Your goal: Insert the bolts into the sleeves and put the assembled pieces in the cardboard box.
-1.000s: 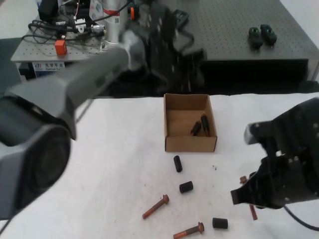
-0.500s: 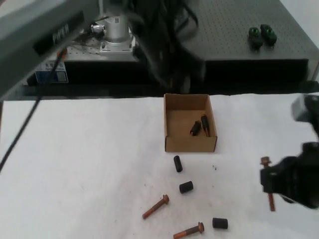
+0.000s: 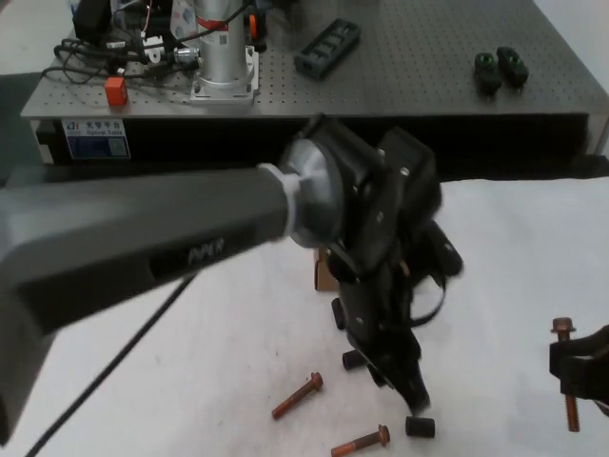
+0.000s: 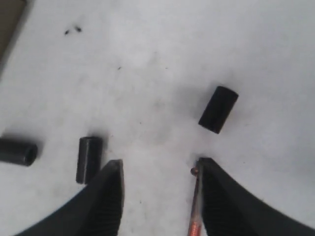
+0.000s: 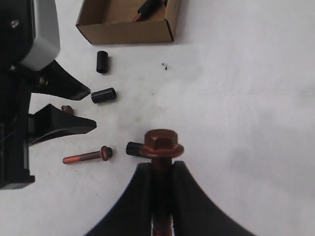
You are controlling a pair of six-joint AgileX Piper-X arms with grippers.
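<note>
Left arm point(image 3: 143, 238) slants down across the tabletop point(image 3: 238, 362), left fingers point(image 4: 110, 196) spread, a sleeve point(image 4: 89, 158) and loose bolt point(image 4: 195, 216) just beside them; right fingers point(image 5: 192, 196) pinch another bolt point(image 5: 162, 143) upright, well apart from the box point(image 5: 128, 30).

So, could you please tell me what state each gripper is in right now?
Left gripper: open, holding nothing.
Right gripper: closed on a copper-coloured hex-head metal bolt.

Bolt point(image 5: 163, 143) coppery metal, slight sheen; sleeve point(image 4: 218, 109) matt black, perhaps plastic; box point(image 5: 125, 32) plain matt cardboard.
</note>
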